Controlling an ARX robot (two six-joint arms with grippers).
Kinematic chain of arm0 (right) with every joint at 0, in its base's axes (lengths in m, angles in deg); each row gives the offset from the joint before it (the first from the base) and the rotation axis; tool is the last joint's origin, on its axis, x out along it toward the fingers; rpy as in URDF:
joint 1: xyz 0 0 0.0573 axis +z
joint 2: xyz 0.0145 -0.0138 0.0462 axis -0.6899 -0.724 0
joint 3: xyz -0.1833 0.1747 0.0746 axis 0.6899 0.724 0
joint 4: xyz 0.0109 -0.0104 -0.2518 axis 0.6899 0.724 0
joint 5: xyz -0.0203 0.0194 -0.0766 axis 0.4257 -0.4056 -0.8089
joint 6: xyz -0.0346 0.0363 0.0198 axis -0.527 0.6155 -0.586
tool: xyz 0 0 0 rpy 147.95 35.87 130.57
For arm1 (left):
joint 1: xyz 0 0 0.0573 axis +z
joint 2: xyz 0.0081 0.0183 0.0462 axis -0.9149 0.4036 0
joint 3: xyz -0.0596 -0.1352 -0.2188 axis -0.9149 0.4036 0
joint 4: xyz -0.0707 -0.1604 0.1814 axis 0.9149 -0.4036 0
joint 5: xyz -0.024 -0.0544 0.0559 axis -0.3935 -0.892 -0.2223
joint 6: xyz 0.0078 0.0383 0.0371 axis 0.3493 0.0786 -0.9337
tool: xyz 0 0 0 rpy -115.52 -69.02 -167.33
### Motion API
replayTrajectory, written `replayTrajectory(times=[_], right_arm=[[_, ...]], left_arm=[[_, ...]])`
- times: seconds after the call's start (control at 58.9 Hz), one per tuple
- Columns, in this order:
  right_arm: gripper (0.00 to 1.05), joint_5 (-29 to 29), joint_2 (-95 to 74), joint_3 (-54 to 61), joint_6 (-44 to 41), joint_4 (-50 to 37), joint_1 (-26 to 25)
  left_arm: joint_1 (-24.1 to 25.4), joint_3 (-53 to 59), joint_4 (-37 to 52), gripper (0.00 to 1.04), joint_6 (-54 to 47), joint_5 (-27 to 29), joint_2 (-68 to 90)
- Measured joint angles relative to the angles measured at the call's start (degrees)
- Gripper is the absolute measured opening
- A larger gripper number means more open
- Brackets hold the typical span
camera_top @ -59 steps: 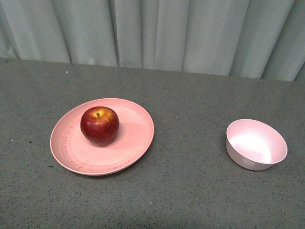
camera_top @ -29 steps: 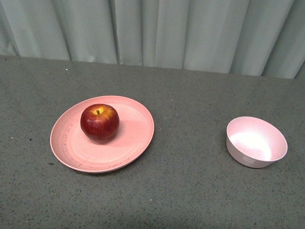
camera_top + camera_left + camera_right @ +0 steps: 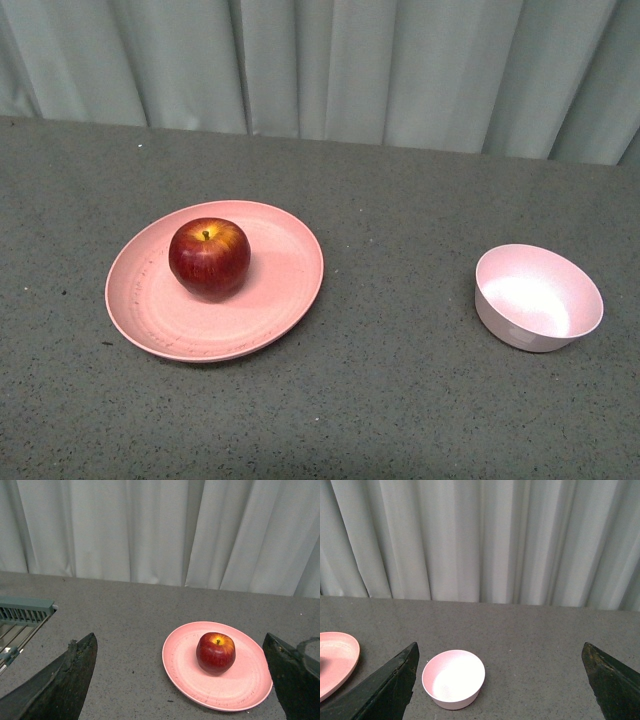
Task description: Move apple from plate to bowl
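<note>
While the apple (image 3: 209, 258) sits upright on the salmon-pink plate (image 3: 285, 290), stem and yellow patch facing up, neither arm shows from the front. The fruit rests a little left of the plate's middle, and its dark-red skin catches the light. Off to the right, well apart from the plate, stands the small pale-pink bowl (image 3: 497, 325), tilted slightly so its smooth inside faces us. Both dishes rest on a grey speckled surface (image 3: 400, 215), with a pale pleated curtain (image 3: 330, 70) hanging behind.

Now to the left wrist camera: the left fingers (image 3: 67, 680) are spread wide, one dark tip at each side of the picture, with nothing between them but open air. The apple (image 3: 215, 653) and plate (image 3: 250, 680) lie ahead, clear of both tips. A grey-green slatted rack (image 3: 25, 611) pokes in at the edge of that view.

Over on the right wrist camera, same story: the right fingers (image 3: 390, 685) gape wide and grip nothing. The bowl (image 3: 453, 678) lies ahead between them, nearer one tip, and a sliver of the plate (image 3: 337, 660) peeks in at the side.
</note>
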Motion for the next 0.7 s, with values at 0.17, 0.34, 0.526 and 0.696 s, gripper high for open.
replayTrajectory(times=[0.17,0.34,0.526,0.696], right_arm=[[0.95,0.0,0.0,0.0,0.0,0.0,0.0],[0.95,0.0,0.0,0.0,0.0,0.0,0.0],[0.95,0.0,0.0,0.0,0.0,0.0,0.0],[0.95,0.0,0.0,0.0,0.02,0.0,0.0]], left_arm=[[0.0,0.0,0.0,0.98,0.0,0.02,0.0],[0.0,0.0,0.0,0.98,0.0,0.0,0.0],[0.0,0.0,0.0,0.98,0.0,0.02,0.0],[0.0,0.0,0.0,0.98,0.0,0.0,0.0]])
